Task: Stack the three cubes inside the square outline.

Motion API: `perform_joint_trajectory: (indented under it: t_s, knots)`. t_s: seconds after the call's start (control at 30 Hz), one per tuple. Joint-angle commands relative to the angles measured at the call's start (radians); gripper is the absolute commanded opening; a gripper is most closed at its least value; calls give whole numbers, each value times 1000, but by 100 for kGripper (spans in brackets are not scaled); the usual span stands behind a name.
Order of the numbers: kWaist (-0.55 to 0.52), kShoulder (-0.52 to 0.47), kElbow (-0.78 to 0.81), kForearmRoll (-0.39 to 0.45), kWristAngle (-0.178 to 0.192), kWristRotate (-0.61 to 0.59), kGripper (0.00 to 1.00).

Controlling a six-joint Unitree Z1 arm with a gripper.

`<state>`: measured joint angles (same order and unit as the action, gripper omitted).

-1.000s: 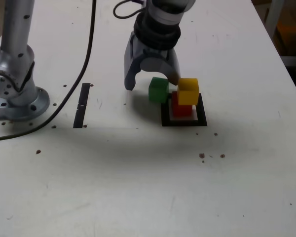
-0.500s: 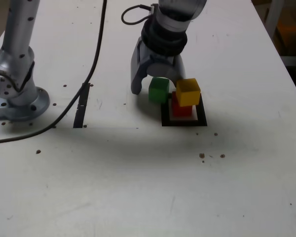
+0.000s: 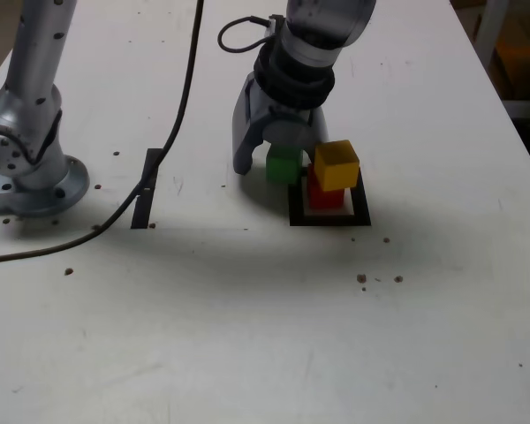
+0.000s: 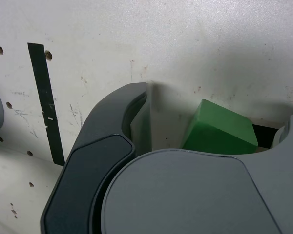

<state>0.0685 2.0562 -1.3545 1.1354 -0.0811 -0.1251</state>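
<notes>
Tool wide open astride green cube, holding nothing; yellow-on-red stack right beside, crowding it.

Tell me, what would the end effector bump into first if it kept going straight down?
Probably the green cube. The open end effector points down with the cube between its jaws; after that, the table. Depth is hard to judge.

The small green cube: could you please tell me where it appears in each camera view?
Exterior view: the small green cube sits on the table under the open gripper, just to that view's left of the black tape square outline.
Wrist view: it lies between the fingers.
Shared landmark: the straight black tape strip.
</notes>
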Motion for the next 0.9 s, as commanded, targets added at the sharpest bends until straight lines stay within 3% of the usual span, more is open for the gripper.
perform_joint_trajectory:
  t_s: [0.0,0.2,0.37,0.87]
  knots:
    - [3,2,-3,2,3,-1,95]
    - [4,-4,-4,4,1,-1,90]
    - [4,-12,-11,13,22,-16,65]
    - [11,-33,-11,4,36,-29,36]
